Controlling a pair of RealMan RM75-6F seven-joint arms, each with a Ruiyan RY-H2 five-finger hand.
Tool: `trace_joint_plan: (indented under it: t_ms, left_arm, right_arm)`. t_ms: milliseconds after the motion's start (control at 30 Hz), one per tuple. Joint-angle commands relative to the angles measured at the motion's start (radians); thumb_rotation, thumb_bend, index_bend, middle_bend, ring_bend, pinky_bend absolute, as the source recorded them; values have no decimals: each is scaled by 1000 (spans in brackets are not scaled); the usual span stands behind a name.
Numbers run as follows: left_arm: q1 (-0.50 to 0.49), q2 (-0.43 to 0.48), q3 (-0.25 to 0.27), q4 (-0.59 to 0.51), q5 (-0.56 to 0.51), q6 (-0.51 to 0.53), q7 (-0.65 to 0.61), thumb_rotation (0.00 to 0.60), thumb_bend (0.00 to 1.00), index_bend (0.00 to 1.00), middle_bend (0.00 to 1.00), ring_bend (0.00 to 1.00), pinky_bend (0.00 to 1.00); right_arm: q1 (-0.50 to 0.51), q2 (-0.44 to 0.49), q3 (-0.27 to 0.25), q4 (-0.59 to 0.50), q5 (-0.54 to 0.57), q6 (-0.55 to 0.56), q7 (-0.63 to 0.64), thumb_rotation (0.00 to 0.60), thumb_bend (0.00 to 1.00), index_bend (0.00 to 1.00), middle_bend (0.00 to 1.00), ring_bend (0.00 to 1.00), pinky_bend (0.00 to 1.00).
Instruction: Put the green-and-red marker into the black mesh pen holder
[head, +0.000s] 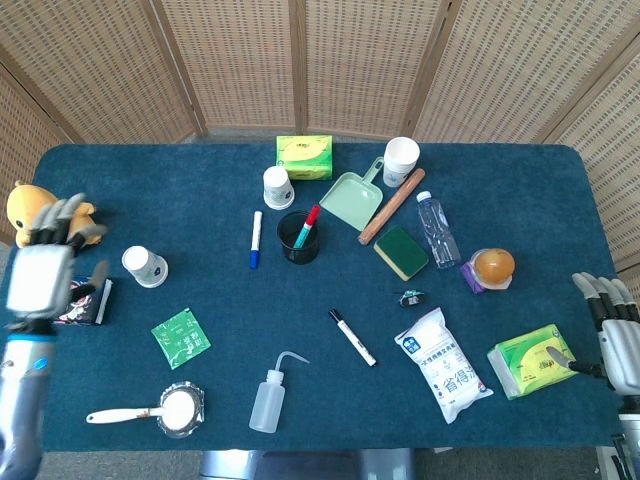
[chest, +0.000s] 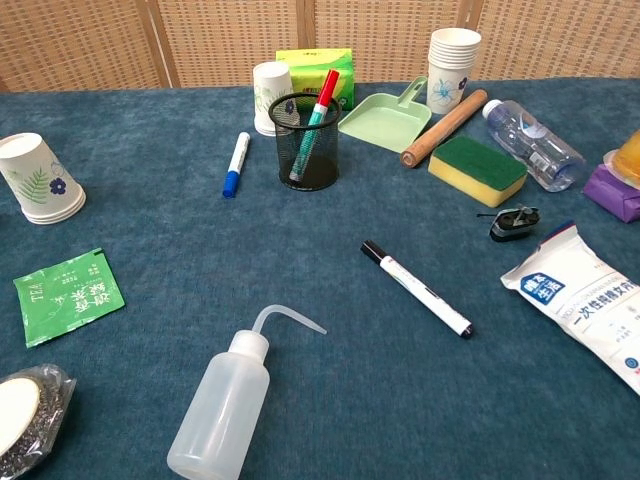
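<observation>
While the left robot hand (head: 45, 270) is held at the far left edge of the worktop (head: 150, 190), its fingers are seen spread and nothing is gripped; it is blurred in the head view. The right robot hand (head: 608, 330) is seen at the right edge, fingers apart and holding nothing, just beside a green tissue pack (head: 533, 360). Just beside the left robot hand, a yellow plush toy (head: 25, 205) and a dark snack packet (head: 85, 300) are found, with an upturned paper cup (head: 146, 266) to their right. Near the middle of the worktop, the black mesh pen holder (chest: 304, 141) is stood upright, and the green-and-red marker (chest: 313, 122) is lodged inside it, tilted, red cap uppermost. A blue-capped marker (chest: 234, 164) is laid to the left of the holder, well apart from it.
</observation>
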Motion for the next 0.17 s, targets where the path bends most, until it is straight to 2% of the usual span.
trace_joint_plan:
  t_ms: [33, 167]
  left_arm:
    - [53, 42, 38, -27, -30, 16, 4, 600, 419, 331, 0, 0, 0]
    - [127, 54, 88, 3, -18, 28, -73, 600, 420, 331, 0, 0, 0]
  right_arm:
    - [0, -4, -5, -11, -9, 5, -18, 600, 0, 49, 0, 0, 0]
    - [-1, -6, -9, -20, -16, 11, -37, 600, 0, 49, 0, 0, 0]
